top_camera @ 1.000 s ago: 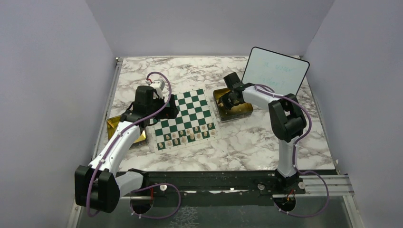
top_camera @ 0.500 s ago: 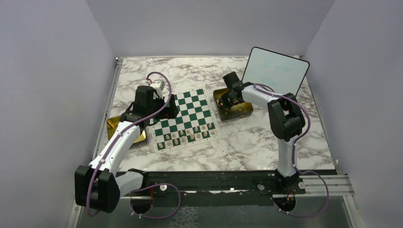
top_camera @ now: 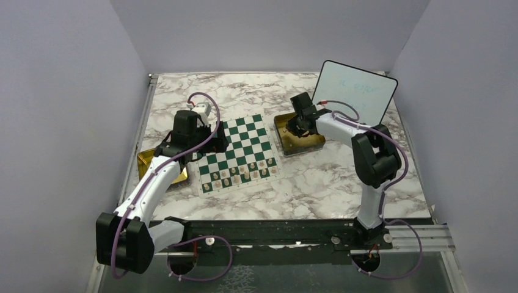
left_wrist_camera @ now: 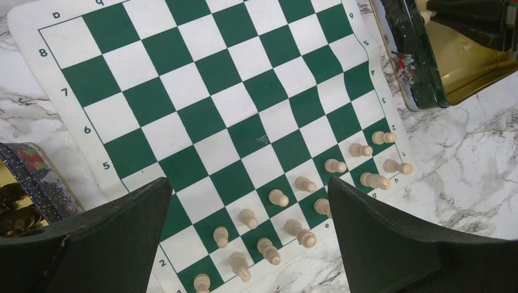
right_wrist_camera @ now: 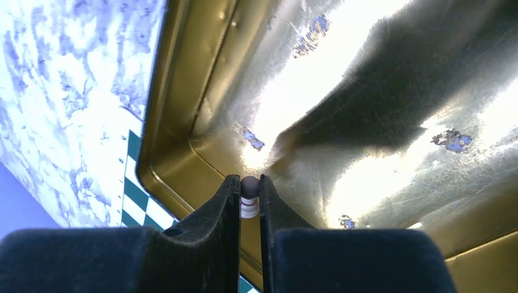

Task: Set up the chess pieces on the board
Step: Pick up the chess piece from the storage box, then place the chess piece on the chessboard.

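Observation:
The green-and-white board [top_camera: 244, 137] lies mid-table, with several cream chess pieces [top_camera: 238, 176] standing in its two near rows. My left gripper [top_camera: 212, 139] hangs open above the board's left side. In the left wrist view its wide-apart fingers [left_wrist_camera: 122, 226] frame the board [left_wrist_camera: 201, 116] and the pieces [left_wrist_camera: 278, 197]. My right gripper [top_camera: 297, 129] is down in the right gold tin [top_camera: 307, 148], shut on a small cream chess piece [right_wrist_camera: 248, 206] with a dark rounded top, pinched at the fingertips of the right gripper [right_wrist_camera: 248, 178] over the tin's floor [right_wrist_camera: 366, 122].
A second gold tin [top_camera: 146, 163] sits left of the board, under my left arm. A framed whiteboard [top_camera: 354, 91] leans at the back right behind the right tin. A corner of the board [right_wrist_camera: 137, 198] shows past the tin's rim.
The right gripper has closed on the chess piece in the tin, and its arm has shifted slightly right. The left arm has not moved.

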You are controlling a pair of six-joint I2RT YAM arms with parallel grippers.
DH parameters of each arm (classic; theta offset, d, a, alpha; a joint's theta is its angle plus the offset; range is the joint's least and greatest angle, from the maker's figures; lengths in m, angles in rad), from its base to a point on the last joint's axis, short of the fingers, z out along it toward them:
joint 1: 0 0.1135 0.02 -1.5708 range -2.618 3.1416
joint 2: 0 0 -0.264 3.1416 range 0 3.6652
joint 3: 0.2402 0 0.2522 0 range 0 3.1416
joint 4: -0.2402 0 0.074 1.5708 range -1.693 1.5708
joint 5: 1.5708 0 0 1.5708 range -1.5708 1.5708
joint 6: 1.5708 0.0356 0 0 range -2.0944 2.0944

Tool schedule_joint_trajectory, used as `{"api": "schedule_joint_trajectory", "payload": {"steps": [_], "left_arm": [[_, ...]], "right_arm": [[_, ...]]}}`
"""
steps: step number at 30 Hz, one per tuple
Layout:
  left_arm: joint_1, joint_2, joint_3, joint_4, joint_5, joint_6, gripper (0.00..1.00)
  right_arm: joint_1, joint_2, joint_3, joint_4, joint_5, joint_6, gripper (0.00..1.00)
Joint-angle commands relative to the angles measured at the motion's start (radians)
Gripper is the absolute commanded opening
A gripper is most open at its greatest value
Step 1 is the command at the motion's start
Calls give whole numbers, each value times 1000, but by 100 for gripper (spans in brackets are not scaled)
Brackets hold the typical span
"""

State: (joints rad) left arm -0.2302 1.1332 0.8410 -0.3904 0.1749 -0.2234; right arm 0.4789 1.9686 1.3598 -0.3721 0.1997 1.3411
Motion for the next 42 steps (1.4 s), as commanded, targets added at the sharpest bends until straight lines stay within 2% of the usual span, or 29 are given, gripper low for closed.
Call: {"api": "schedule_joint_trajectory", "payload": {"steps": [1, 10, 16, 23, 26, 31, 33, 37, 42], "left_arm": [[2, -23, 2, 7, -13, 4, 99], [2, -23, 0, 4, -13, 6, 99], [2, -11, -1, -1, 12, -8, 99], [9, 22, 12, -1, 54, -58, 99], [18, 32, 27, -3, 76, -90, 99], [46, 36, 52, 5, 27, -201, 99], [82, 50, 61, 14, 77, -248, 99], [193, 74, 49, 58, 230, -352, 99], [276, 56, 18, 102, 185, -385, 99]], "right_arm": [[6, -74, -43, 105, 94, -100, 15], [6, -185, -108, 233, 168, -317, 14], [7, -270, -207, 459, 86, -554, 13], [16, -390, -380, 799, -231, -879, 12], [20, -409, -419, 891, -367, -985, 11], [40, -383, -426, 991, -574, -1078, 11], [68, -367, -441, 1061, -657, -1151, 10], [140, -319, -438, 1122, -712, -1303, 10], [225, -211, -411, 1220, -736, -1444, 12]]}}
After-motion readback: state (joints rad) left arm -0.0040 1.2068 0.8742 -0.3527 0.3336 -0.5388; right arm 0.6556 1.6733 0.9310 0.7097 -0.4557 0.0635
